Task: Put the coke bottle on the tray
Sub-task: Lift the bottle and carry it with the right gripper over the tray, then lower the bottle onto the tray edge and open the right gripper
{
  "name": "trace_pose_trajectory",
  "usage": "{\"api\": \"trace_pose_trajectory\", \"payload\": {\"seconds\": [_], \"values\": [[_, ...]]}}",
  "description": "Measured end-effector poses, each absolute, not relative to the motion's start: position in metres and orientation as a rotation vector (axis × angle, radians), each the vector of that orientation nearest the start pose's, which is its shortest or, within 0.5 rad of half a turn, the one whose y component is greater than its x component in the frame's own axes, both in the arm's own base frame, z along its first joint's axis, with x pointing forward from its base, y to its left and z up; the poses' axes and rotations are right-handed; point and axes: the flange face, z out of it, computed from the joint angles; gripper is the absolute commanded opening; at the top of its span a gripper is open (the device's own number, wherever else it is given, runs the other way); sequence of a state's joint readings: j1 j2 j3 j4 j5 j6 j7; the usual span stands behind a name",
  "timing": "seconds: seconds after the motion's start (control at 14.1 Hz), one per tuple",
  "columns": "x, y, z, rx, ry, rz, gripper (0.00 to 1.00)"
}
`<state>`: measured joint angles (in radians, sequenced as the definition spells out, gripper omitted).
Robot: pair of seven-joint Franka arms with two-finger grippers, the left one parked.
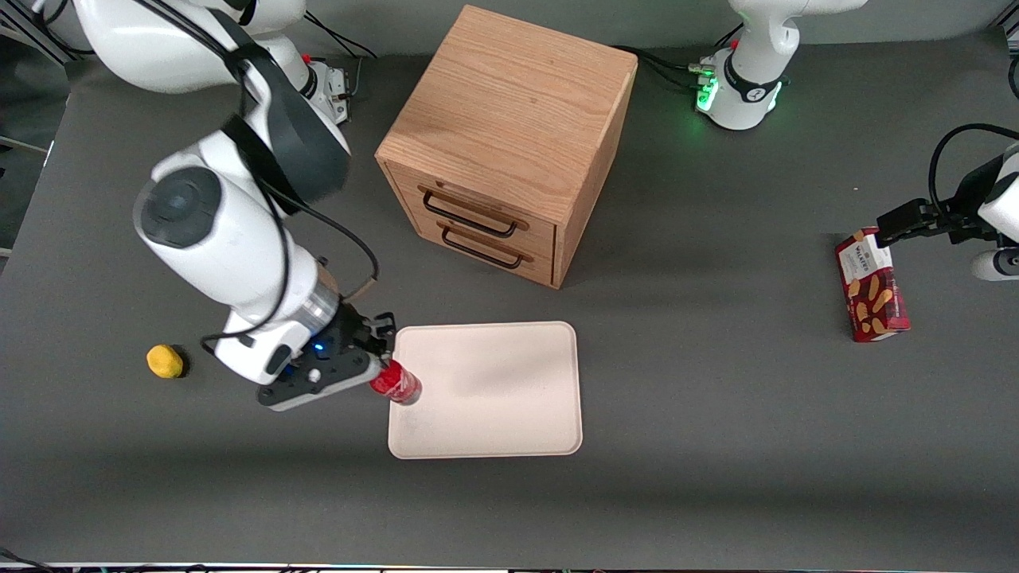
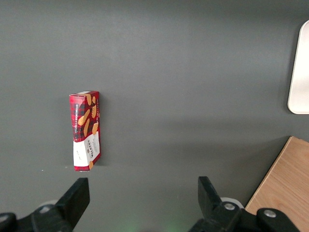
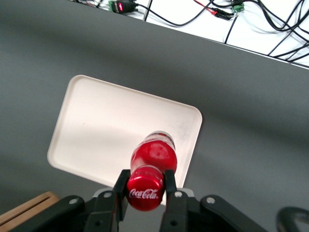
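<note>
Left of centre in the front view, the tool [image 1: 380, 368] grips the coke bottle [image 1: 396, 382] by its cap, just over the edge of the tray [image 1: 509, 398] — released here, it could catch the low rim and topple onto the counter [image 1: 716, 446].

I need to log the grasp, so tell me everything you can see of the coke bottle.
The coke bottle is small, with a shiny red body and a red cap bearing white Coca-Cola script. The hand is shut on its cap end, a finger on each side. It hangs over the edge of the cream tray at the working arm's end; whether it touches the tray is unclear.
</note>
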<state>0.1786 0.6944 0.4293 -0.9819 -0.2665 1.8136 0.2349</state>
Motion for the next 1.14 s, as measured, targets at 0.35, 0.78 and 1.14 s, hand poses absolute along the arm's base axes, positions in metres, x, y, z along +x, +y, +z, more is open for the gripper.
{"api": "trace_pose_trajectory", "payload": {"seconds": [0.35,0.78,1.14], "values": [[0.710,0.317,0.419,-3.036,-0.466,-0.251,0.07],[0.722,0.312,0.370,-3.038,-0.454,-0.228,0.11],[0.727,0.302,0.346,-3.057,-0.439,-0.188,0.15]]}}
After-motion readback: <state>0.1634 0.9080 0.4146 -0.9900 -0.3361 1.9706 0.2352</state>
